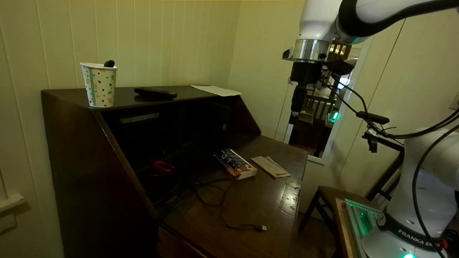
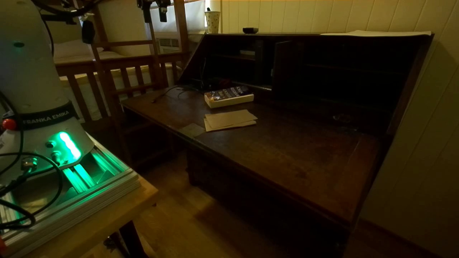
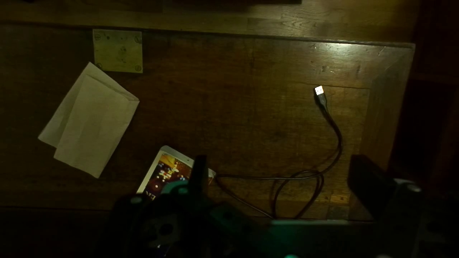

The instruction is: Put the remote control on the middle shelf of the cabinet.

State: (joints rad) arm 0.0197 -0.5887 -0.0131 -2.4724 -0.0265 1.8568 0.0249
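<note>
Up on the flat top of the dark brown cabinet (image 1: 84,165) lies the remote control (image 1: 155,93), a slim black bar resting between a patterned paper cup (image 1: 101,87) and a white sheet of paper (image 1: 217,90), apart from both. The cup stands upright near the front edge, with a black tip (image 1: 109,63) poking over its rim; the rest of that object is hidden. Both exterior views show this row of things along the top. Well away from it, the gripper (image 3: 279,165) hangs pointing down, its fingers (image 3: 365,182) spread wide, and in the wrist view the fold-out desk board (image 3: 233,107) shows through the gap between them. A thick paperback book (image 1: 235,165) lies cover up on the board, and just beside it rest two tan folded papers (image 3: 95,125), one overlapping the other. A dark cable (image 3: 340,140) loops over the wood and ends in a USB plug (image 3: 319,90); its line meets the book's corner, and I cannot tell whether it runs underneath. Inside the cabinet much is lost in shadow, though a pale flat item (image 1: 140,118) shows in the upper part, and a red item (image 1: 163,166) sits lower down, close to the board, too dim to name.
</note>
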